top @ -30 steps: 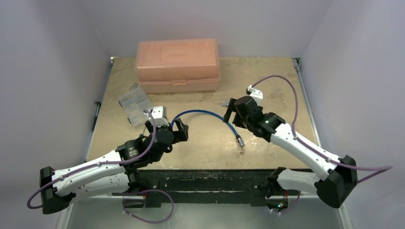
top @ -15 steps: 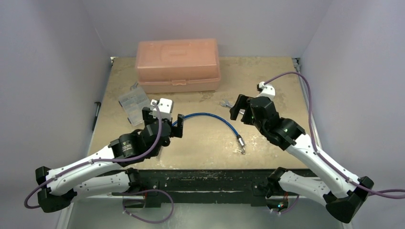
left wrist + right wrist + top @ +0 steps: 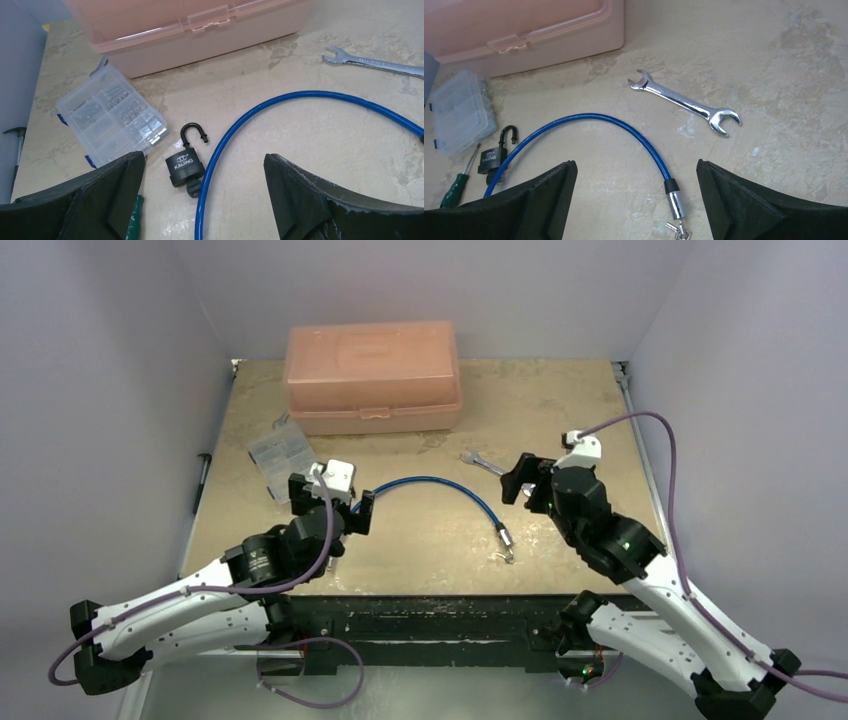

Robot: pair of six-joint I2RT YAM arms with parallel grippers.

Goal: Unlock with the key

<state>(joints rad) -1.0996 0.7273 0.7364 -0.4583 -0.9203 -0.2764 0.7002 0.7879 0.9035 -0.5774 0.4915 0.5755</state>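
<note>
Left gripper [image 3: 202, 154] and right gripper [image 3: 635, 162] both spread, empty. Padlock [image 3: 184, 167] stamped KAIJING lies just beside the blue cable [image 3: 310, 95], parts box [image 3: 107, 120] near its other side; the key [image 3: 192, 189] shows at its base. Wrench on the worktop [image 3: 310, 150] beyond the cable

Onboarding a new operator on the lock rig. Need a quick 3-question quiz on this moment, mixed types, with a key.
1. True or false: the padlock has its shackle seated at both ends.
2. Which silver tool lies near the blue cable? A) wrench B) hammer C) pliers
3. Fill in: the left gripper and the right gripper both stand ____, holding nothing.

Key:
1. False. One end of the shackle hangs free of the body.
2. A.
3. open.
</note>
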